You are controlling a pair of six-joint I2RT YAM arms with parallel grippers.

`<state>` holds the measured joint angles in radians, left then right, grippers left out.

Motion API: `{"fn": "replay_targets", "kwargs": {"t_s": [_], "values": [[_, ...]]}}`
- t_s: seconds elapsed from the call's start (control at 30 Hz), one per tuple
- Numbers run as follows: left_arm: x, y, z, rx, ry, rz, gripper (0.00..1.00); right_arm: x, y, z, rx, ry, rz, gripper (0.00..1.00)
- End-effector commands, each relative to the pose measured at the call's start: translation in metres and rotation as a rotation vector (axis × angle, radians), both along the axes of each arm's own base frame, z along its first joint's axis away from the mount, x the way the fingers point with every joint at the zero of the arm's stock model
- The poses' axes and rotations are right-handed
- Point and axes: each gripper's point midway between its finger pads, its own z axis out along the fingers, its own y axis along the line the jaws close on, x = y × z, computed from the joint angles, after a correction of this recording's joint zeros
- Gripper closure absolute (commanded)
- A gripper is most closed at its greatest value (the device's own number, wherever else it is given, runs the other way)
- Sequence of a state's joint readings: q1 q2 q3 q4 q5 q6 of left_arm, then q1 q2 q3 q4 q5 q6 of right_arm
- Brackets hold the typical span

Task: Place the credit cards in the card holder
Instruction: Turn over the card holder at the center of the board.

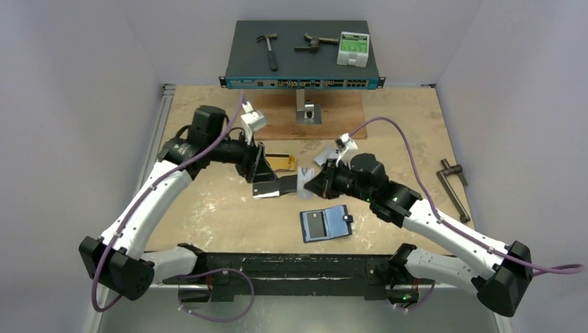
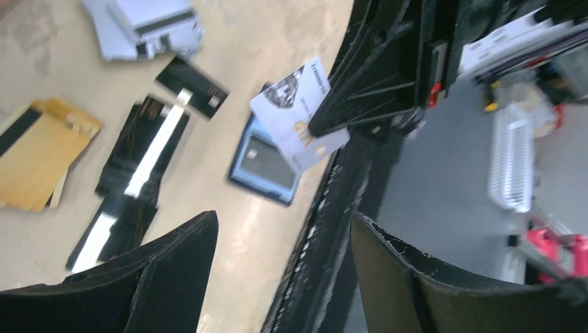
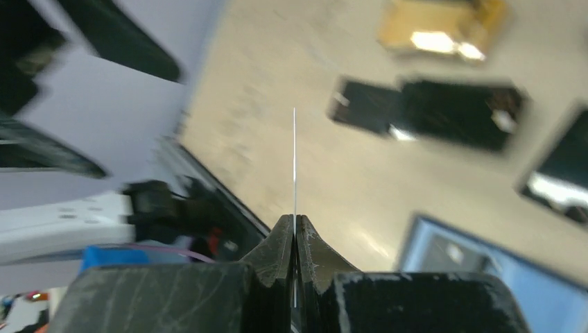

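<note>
Left end effector point(image 2: 283, 220): jaws wide apart, gripping nothing, positioned over the loose credit cards point(image 2: 139, 149), gold and black, at centre-left of the top view.

Right end effector point(image 3: 294, 220): clamped shut on one silver-grey card point(image 2: 298, 114) by an edge, holding it clear of the worktop point(image 1: 208, 215).

Card holder point(image 1: 326, 223): lying open at lower centre, just below the held card.

Assessment: the cards are judged light, stiff, thin and slick, so an edge pinch suits them best.

The worktop is scuffed pale board. Plain grey walls point(image 1: 69, 69) enclose it.
</note>
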<state>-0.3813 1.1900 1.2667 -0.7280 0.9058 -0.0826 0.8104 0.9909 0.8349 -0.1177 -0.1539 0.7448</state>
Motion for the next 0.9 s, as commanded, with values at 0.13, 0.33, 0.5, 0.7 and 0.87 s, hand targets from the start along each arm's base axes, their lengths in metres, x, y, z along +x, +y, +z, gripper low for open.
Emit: {"fn": "replay_targets", "kwargs": {"t_s": [0.13,0.33,0.5,0.7,0.87], "values": [[0.0,-0.015,-0.147,0.426,-0.065,-0.162,0.3,-0.024,-0.089,-0.13,-0.35,0.301,-0.303,1.0],[0.004,-0.05,-0.187,0.459,-0.018,-0.25,0.3,-0.029,-0.132,-0.137,-0.479,0.331,-0.458,1.0],[0.002,-0.078,-0.205,0.448,0.003,-0.283,0.31,-0.031,-0.146,-0.133,-0.498,0.323,-0.506,1.0],[-0.008,-0.098,-0.216,0.438,0.045,-0.293,0.34,-0.036,-0.156,-0.133,-0.536,0.334,-0.521,1.0],[-0.011,-0.098,-0.225,0.464,0.067,-0.282,0.35,-0.038,-0.162,-0.141,-0.567,0.33,-0.523,1.0]]}}
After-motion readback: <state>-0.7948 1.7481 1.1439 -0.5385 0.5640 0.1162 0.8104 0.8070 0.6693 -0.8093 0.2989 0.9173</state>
